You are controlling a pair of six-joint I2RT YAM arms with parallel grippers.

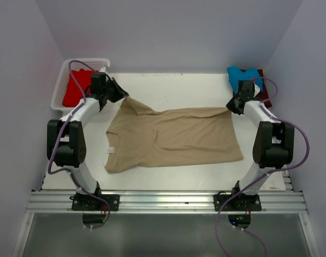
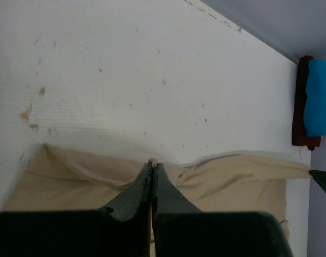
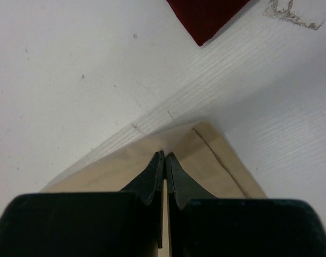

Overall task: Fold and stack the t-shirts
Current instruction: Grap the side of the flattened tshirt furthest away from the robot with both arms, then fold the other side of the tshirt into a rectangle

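The tan t-shirt (image 1: 171,136) lies spread on the white table (image 1: 168,85), collar to the left. My left gripper (image 1: 121,94) is shut on its far left corner; in the left wrist view (image 2: 152,164) a bit of tan cloth (image 2: 232,176) pokes out between the tips. My right gripper (image 1: 231,106) is shut on the far right hem corner, pinching the tan cloth (image 3: 125,166) in the right wrist view (image 3: 164,156). The bright blue shirt (image 1: 242,75) sits on the dark maroon one (image 1: 264,92) at the far right. The red shirt (image 1: 77,88) lies in the basket.
A white lattice basket (image 1: 64,80) stands at the far left corner. The blue shirt (image 2: 319,99) on the maroon one (image 2: 301,104) shows in the left wrist view; a maroon corner (image 3: 206,16) shows in the right wrist view. Walls close in on three sides.
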